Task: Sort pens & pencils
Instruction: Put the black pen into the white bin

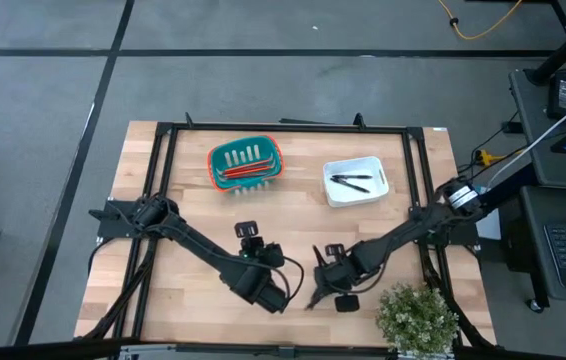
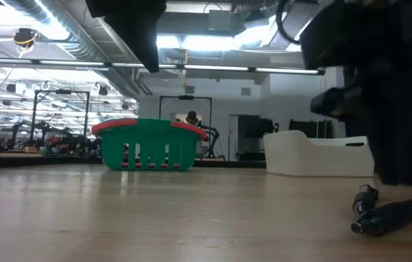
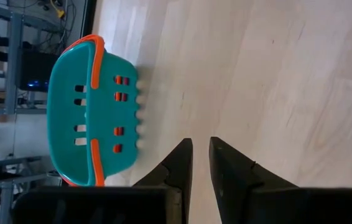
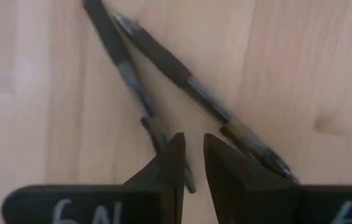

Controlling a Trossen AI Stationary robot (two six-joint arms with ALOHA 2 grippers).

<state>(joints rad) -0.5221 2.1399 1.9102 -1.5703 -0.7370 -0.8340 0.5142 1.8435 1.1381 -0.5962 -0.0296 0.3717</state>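
Left hand [image 1: 246, 237] is hovering over the bare counter [image 1: 193, 290] at lower centre of the high view, its fingers [image 3: 179, 163] standing close, a narrow slit between them, nothing in it

Right hand [image 1: 324, 262] is hanging low just right of centre, over two of the pens [image 4: 163, 59] lying loose on the wood. In the right wrist view these two are forming a V, meeting near the upper left of the frame and spreading toward the lower right; the hand's fingers [image 4: 171, 165] are sitting right over the lower end of the left-hand pen, slightly apart, gripping nothing that I can see. Touching the pen or not: cannot tell

Low view is showing pen ends lying on the counter at lower right of the frame

More black pens are lying in the white tray [image 1: 355, 181], upper right of centre in the high view

Pencils [image 1: 246, 171] are lying in the teal basket [image 1: 246, 165] with the orange rim, upper centre, just left of the tray

Small potted plant [image 1: 418, 317] is sitting at the counter's lower right edge
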